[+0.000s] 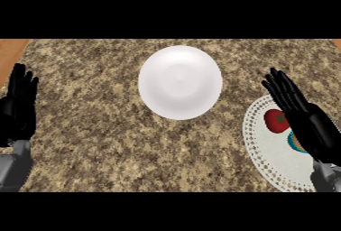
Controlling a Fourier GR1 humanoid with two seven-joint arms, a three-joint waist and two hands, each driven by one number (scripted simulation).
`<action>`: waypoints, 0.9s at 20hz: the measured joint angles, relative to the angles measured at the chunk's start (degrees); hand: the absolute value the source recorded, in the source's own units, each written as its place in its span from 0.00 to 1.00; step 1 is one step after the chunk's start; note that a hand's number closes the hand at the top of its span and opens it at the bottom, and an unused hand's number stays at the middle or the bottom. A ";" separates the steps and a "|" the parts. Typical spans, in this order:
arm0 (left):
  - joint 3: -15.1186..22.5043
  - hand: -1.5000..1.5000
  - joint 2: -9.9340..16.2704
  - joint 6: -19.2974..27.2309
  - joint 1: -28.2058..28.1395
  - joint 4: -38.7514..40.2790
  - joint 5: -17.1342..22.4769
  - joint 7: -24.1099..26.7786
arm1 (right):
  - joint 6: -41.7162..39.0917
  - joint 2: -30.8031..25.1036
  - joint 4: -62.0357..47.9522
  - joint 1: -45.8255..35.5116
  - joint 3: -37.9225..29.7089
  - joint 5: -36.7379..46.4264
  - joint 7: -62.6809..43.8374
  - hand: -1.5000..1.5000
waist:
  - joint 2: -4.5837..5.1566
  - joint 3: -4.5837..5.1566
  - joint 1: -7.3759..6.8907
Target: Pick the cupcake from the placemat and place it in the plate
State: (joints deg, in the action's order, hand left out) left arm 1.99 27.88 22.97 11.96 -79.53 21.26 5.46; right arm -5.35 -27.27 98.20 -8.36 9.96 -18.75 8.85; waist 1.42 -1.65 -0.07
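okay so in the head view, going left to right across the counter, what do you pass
Left hand → white plate → white placemat with a tomato on it → right hand, which overlaps the placemat and partly hides a teal-rimmed item, likely the cupcake.

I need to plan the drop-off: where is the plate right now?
In the head view, the round white plate lies on the speckled granite counter, centre-top, left of the white lacy placemat and between the two hands.
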 measured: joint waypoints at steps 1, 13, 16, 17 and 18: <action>0.14 0.50 0.58 -0.57 -0.16 0.21 -0.37 -0.32 | -0.48 0.49 -0.81 0.01 -0.88 -1.46 0.10 0.00 | -0.28 0.34 0.00; 8.57 0.50 5.97 -5.52 -12.60 0.17 -10.13 4.34 | 10.24 2.81 -3.40 5.36 -21.88 -16.66 -0.96 0.00 | -1.64 1.58 1.13; 8.81 0.50 5.87 -5.65 -15.16 -1.15 -10.97 5.30 | 11.17 4.70 0.74 10.71 -26.35 -19.49 0.43 0.00 | -1.73 1.61 1.11; 8.99 0.50 5.47 -5.61 -14.93 -0.93 -11.66 5.16 | 10.39 5.00 2.70 12.98 -27.48 -20.40 0.45 0.00 | -1.70 1.61 1.12; 8.60 0.50 5.55 -6.08 -16.19 -1.11 -11.69 6.12 | 9.45 4.74 4.22 14.83 -28.91 -21.37 0.19 0.00 | -1.69 1.62 1.00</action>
State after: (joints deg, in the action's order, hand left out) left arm 10.59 33.43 16.90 -4.23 -80.64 9.57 11.58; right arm 4.10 -22.52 102.42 6.46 -18.95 -40.12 9.03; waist -0.27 -0.03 0.93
